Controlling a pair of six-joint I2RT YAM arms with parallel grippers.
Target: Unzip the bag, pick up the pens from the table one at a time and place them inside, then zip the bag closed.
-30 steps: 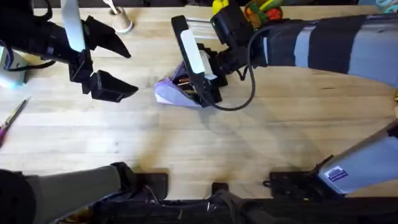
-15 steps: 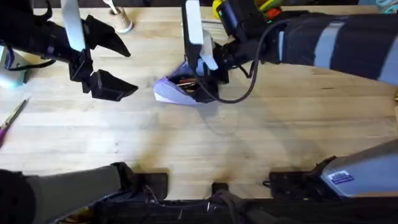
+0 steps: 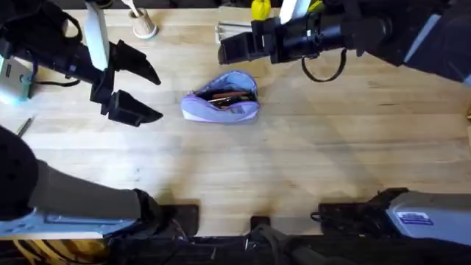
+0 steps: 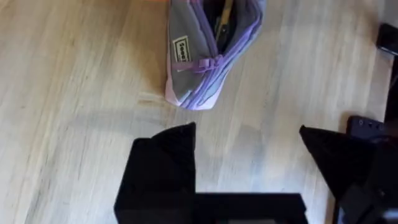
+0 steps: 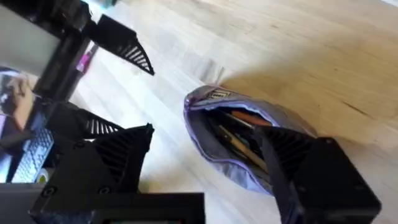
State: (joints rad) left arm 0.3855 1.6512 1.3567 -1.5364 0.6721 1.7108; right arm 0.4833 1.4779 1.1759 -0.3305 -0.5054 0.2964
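The bag (image 3: 221, 104) lies unzipped mid-tabletop (image 3: 309, 154), pens (image 3: 224, 96) inside, bare wood all round; left gripper (image 3: 136, 92) just beside, right gripper (image 5: 205, 155) above, both jaws spread

Light wooden plank tabletop (image 3: 309, 147) (unevenly lit); small wooden cup (image 3: 143, 24) behind.

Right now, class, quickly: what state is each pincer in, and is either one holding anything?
Left pincer: open, holding nothing, beside the bag.
Right pincer: open, holding nothing, above the unzipped bag.
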